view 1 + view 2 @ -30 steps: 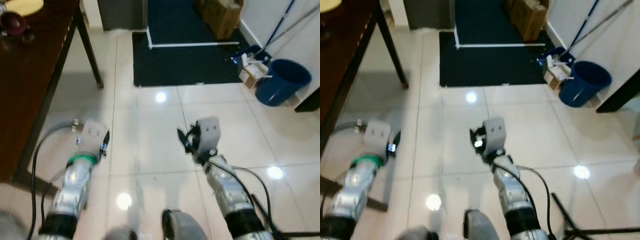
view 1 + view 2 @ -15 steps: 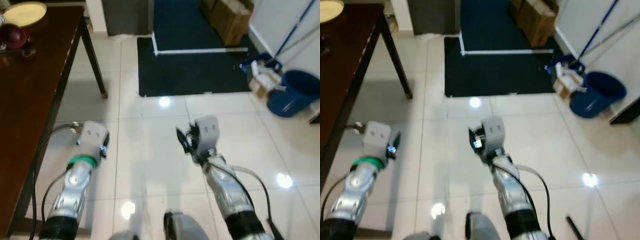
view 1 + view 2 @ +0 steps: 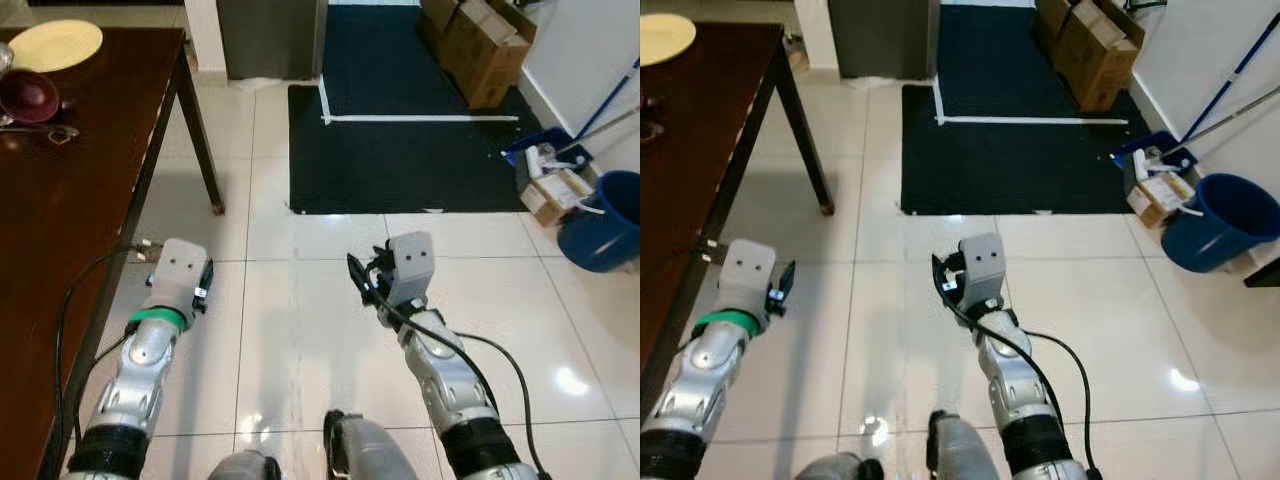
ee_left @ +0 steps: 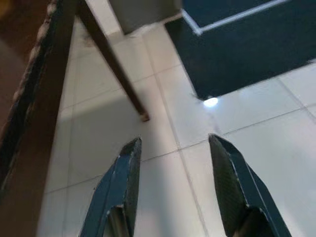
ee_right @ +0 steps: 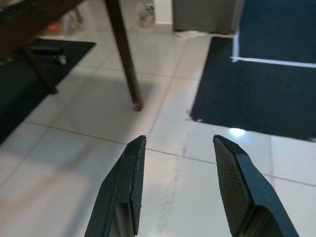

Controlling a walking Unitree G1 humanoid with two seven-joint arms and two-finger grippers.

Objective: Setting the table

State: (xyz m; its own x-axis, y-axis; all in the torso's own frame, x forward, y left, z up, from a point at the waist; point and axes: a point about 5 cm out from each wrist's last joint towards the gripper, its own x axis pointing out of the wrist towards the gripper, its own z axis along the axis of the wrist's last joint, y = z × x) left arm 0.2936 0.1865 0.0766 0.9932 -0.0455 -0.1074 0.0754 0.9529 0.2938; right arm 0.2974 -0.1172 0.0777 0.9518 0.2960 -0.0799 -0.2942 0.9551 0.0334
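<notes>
Both arms are out front over the glossy white floor point(image 3: 300, 330), neither carrying a thing. The left gripper point(image 4: 174, 148) hangs just beside the edge of the dark wooden table point(image 3: 60, 200), its two black fingers point(image 4: 123, 177) spread apart with bare tile between them and a table leg point(image 4: 113, 64) slanting ahead. The right gripper point(image 5: 178, 148) is out over open floor, well apart from the table, fingers point(image 5: 129, 182) likewise wide with nothing between them. On the tabletop, at the far left corner, sits a pale yellow plate point(image 3: 55, 45); just nearer is a dark red cup point(image 3: 28, 95), and beside the cup lies something metal, maybe cutlery point(image 3: 45, 132), too small to tell. Ahead, a dark blue mat point(image 3: 400, 130) with a white taped line point(image 3: 420, 118) across it covers the floor beyond the tiles. Cardboard boxes point(image 3: 480, 50) stand at the mat's far right corner. Over on the right, a blue bucket point(image 3: 1220, 220) sits by the wall, a small carton point(image 3: 1155, 195) next to it and a blue-handled mop point(image 3: 1230, 85) leaning above.
</notes>
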